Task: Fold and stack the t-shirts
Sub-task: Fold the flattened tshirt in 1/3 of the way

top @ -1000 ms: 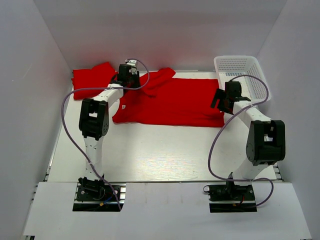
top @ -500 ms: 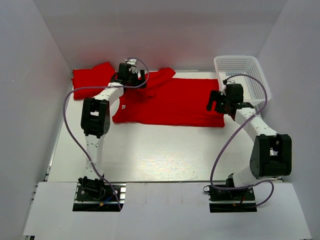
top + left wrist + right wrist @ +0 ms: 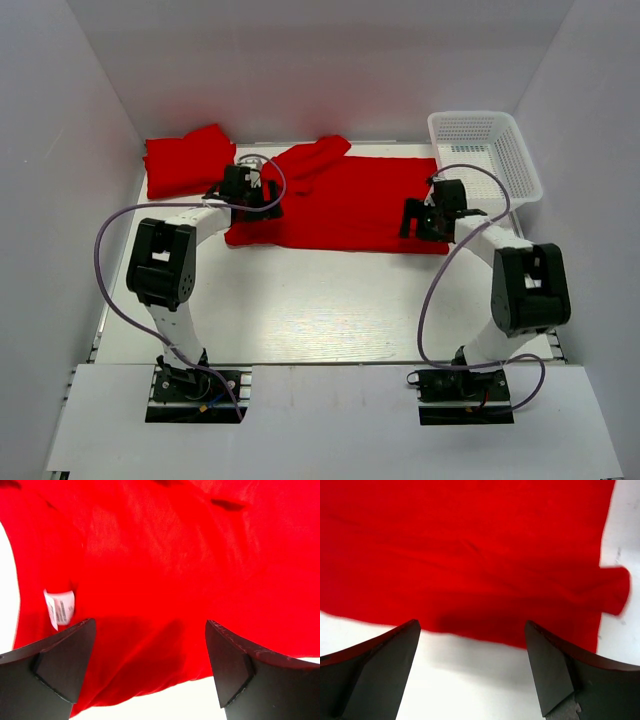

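White worktop [image 3: 300, 310] carries the spread t-shirt [image 3: 350, 205]; my left claw [image 3: 258, 200] and right claw [image 3: 415, 222] hover wide open, empty, at its near edge. Next, I reckon: pinch and fold.

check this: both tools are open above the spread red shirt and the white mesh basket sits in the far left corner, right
Wrong on the basket: the top view shows the white mesh basket in the far right corner. The left tool and right tool are open above the spread red shirt.
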`<state>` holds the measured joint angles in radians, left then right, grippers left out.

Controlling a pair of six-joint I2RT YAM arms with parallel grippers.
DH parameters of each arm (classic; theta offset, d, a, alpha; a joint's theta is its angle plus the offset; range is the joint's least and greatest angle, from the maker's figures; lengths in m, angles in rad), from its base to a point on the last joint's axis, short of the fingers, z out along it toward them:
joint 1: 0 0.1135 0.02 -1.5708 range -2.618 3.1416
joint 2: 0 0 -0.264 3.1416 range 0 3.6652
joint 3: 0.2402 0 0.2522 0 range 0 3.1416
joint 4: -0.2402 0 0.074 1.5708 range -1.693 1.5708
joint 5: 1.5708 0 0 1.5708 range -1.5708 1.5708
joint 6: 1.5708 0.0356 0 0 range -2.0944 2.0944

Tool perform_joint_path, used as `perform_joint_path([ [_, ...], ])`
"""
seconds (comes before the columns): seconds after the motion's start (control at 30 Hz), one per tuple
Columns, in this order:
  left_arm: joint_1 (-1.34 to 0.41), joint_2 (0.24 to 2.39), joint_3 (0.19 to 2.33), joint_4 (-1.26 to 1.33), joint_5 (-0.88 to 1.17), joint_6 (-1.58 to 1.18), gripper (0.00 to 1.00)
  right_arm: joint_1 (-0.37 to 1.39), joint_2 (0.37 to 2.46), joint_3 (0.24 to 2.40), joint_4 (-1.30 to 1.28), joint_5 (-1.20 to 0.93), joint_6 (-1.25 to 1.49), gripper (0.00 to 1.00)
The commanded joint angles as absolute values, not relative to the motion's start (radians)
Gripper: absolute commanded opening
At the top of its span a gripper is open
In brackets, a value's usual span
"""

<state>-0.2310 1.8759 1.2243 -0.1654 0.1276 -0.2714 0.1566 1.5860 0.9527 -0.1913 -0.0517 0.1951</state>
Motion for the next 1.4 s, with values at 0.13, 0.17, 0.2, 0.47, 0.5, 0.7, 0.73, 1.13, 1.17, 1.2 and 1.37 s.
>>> perform_joint_path([
  [0.13,-0.227,1.868,1.2,-0.158,0.123,-0.307,1.0,0.149,1.798,1.141,-0.138,0.032,0.236,0.9],
  [0.17,-0.227,1.868,1.2,-0.158,0.114,-0.307,1.0,0.149,1.807,1.147,-0.123,0.035,0.244,0.9],
  [0.2,-0.227,1.868,1.2,-0.158,0.114,-0.307,1.0,0.149,1.819,1.163,-0.118,0.038,0.248,0.9],
  [0.47,-0.227,1.868,1.169,-0.178,0.063,-0.307,1.0,0.146,1.871,1.212,-0.152,0.097,0.314,0.9],
  [0.5,-0.227,1.878,1.157,-0.178,0.063,-0.316,1.0,0.146,1.879,1.216,-0.172,0.098,0.313,0.9],
  [0.7,-0.227,1.841,1.063,-0.207,0.063,-0.353,1.0,0.149,1.795,1.073,-0.167,0.084,0.363,0.9],
  [0.73,-0.227,1.827,1.042,-0.207,0.063,-0.362,1.0,0.146,1.784,1.034,-0.164,0.084,0.374,0.9],
  [1.13,-0.249,1.43,0.681,-0.576,0.033,-0.558,1.0,0.155,1.456,0.713,-0.256,0.009,0.451,0.9],
  [1.17,-0.249,1.392,0.645,-0.604,0.046,-0.569,1.0,0.155,1.428,0.697,-0.268,0.009,0.46,0.9],
  [1.2,-0.249,1.353,0.628,-0.656,0.055,-0.581,1.0,0.156,1.408,0.645,-0.278,-0.038,0.46,0.9],
  [1.37,-0.258,1.085,0.618,-0.693,0.169,-0.572,1.0,0.163,1.232,0.581,-0.269,-0.158,0.388,0.9],
])
